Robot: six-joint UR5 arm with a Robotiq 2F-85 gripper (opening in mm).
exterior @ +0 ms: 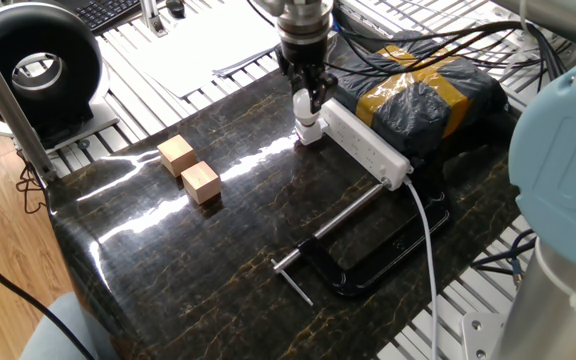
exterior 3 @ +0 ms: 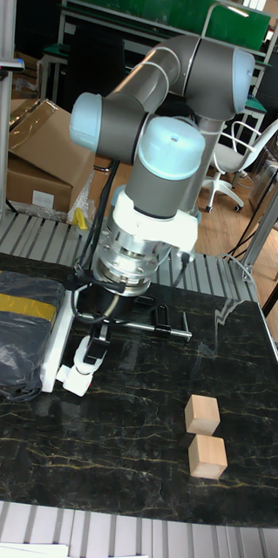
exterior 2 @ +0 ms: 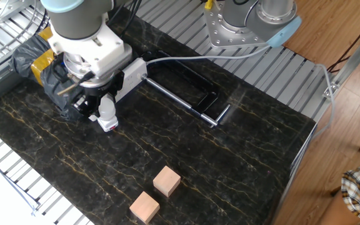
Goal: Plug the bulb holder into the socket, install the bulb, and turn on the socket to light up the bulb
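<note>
With the gripper (exterior 2: 105, 106) clenched on the bulb (exterior 2: 107, 108), which stands in the bulb holder (exterior: 309, 133) at the end of the socket (exterior: 365, 146), twist it squarely about its axis, pressing lightly so the threads seat

Dark tabletop (exterior: 238, 250) lies open beyond the fingers (exterior 2: 93, 117); the socket (exterior: 363, 145) flanks them closely, wooden cubes (exterior: 190, 168) and black clamp (exterior: 353, 255) well apart.
</note>
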